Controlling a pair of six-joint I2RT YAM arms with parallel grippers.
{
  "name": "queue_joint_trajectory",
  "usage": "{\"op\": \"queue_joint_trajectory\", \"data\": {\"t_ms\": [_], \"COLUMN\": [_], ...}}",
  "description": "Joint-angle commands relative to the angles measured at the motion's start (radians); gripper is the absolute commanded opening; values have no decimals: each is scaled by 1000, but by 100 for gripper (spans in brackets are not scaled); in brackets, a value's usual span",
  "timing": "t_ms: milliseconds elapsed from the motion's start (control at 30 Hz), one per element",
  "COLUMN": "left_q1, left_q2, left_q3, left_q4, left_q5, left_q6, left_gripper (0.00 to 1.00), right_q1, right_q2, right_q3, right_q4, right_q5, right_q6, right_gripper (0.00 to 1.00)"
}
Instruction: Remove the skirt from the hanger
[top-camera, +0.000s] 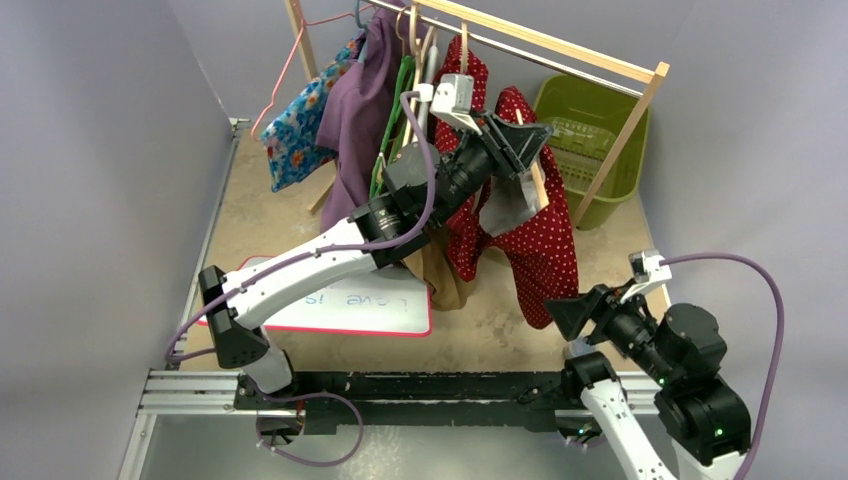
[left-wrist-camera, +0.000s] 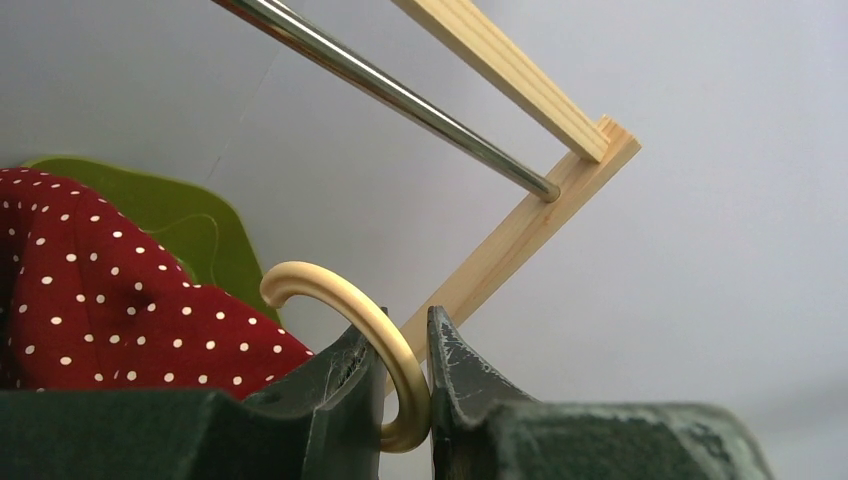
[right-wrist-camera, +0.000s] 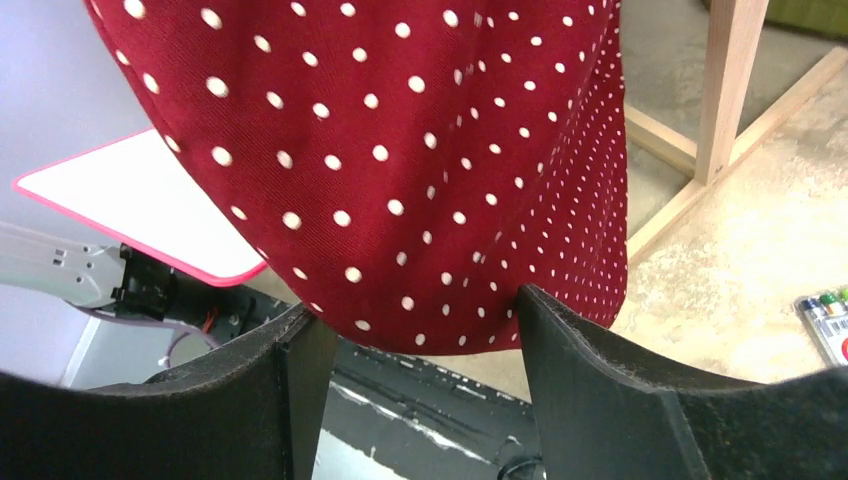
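Top external view: the left claw (top-camera: 530, 155) is seen clamped on the cream hanger hook (left-wrist-camera: 340, 300). The red dotted skirt (top-camera: 545, 250) is hung below it from the wooden hanger (top-camera: 538, 180) and is draped down toward the right claw (top-camera: 558, 310). To the left of the left claw, a purple garment (top-camera: 352, 110), a green hanger (top-camera: 398, 95) and a floral garment (top-camera: 293, 132) are crowded on the metal rail (left-wrist-camera: 400, 95). Beyond it, a green basket (top-camera: 590, 130) is set on the floor by the wooden post (left-wrist-camera: 515, 240). The hook is held below the rail and apart from it, with bare wall behind. The right claw's jaws are held apart, and the skirt hem is hung into the gap between them; contact cannot be made out. A whiteboard (right-wrist-camera: 130, 195) is seen to that claw's left and open floor to its right. The hanger's shoulders are largely hidden by the left claw and the cloth.
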Motion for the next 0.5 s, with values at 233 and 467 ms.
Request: {"op": "queue_joint_trajectory", "data": {"t_ms": [233, 467], "left_q1": [-6, -6], "left_q2": [-122, -129], "left_q3": [-10, -13], "left_q4": [196, 199], "left_q5": [-54, -55], "left_q6": [-40, -48], "left_gripper": [0, 0], "right_q1": [4, 4], "right_q2": [-145, -162], "right_q3": [-136, -131], "right_q4": [251, 311], "right_q5": [40, 98], "right_q6": [-7, 16], "right_gripper": [57, 40]}}
